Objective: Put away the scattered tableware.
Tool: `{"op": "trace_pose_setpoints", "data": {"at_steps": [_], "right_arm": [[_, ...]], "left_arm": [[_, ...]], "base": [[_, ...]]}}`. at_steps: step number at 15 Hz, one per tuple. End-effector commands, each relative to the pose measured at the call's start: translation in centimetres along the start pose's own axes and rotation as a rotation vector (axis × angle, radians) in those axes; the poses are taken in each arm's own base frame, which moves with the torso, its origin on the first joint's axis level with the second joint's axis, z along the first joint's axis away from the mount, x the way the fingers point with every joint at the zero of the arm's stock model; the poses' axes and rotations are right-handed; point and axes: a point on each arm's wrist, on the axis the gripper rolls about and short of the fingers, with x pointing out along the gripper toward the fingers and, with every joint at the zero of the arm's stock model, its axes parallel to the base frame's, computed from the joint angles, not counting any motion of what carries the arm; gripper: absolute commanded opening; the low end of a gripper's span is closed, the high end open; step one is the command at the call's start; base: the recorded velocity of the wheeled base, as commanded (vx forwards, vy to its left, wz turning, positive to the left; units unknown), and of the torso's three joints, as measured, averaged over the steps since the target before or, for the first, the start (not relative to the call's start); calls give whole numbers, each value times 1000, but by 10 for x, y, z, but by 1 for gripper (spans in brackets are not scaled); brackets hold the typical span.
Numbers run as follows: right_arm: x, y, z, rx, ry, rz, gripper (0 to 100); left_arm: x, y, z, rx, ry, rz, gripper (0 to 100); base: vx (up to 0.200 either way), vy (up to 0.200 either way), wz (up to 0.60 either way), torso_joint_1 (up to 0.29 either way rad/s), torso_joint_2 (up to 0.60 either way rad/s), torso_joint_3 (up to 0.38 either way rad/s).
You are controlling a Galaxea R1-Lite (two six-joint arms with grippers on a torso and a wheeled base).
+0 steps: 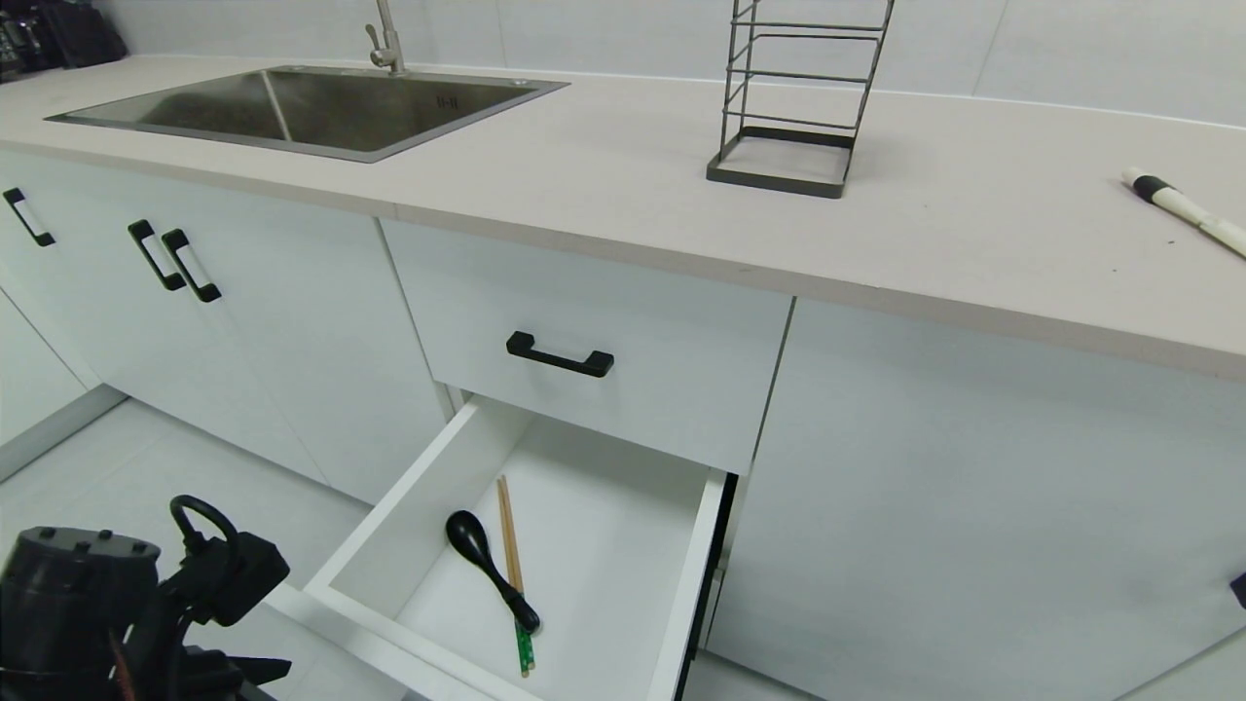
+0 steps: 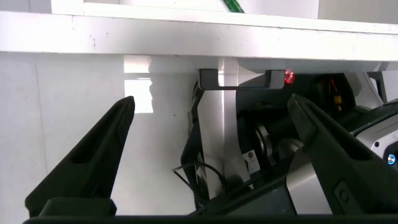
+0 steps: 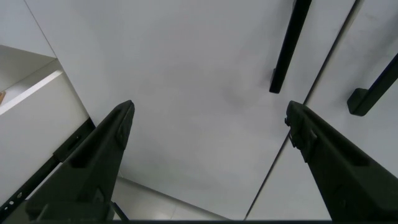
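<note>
Both claws were open wide, and neither one held a thing. My left claw (image 2: 211, 102) was low down, right in front of the shiny white front of the open drawer (image 1: 697, 574), just under its top edge. Its two black fingers (image 2: 93, 155) stood far apart. My right claw (image 3: 209, 107) faced the white cupboard doors (image 3: 186, 93) with long black handles (image 3: 289, 46). Its fingers were far apart too, and they touched nothing.

The drawer was the lower one, and it was pulled out. Inside it lay a black spoon (image 1: 490, 568) and a pair of brown chopsticks (image 1: 506, 526) with green ends. The spoon lay across the chopsticks, and both were near the left side of the drawer. Above it was the top drawer (image 1: 662, 331), shut, with a black handle (image 1: 559, 356).

On top was a pale counter (image 1: 604, 185). A metal sink (image 1: 321, 107) with a tap (image 1: 387, 39) sat at the left end. A dark wire rack (image 1: 769, 181) stood upright further right, near the wall. Far to the right, a white stick with a black band (image 1: 1183, 207) lay flat on the counter, well apart from the rack.
</note>
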Motion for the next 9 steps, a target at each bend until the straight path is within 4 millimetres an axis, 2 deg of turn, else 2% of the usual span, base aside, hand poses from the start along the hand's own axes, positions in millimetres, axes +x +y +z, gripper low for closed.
{"op": "trace_pose_setpoints", "data": {"at_steps": [1,9], "right_arm": [[0,0,0,-1,3,0,100],[0,0,0,-1,3,0,100]], "left_arm": [[3,0,1,-2,14,-1,100],[9,2,12,-5,23,8,100]], "base": [[0,0,0,0,0,0],[0,0,0,0,0,0]]}}
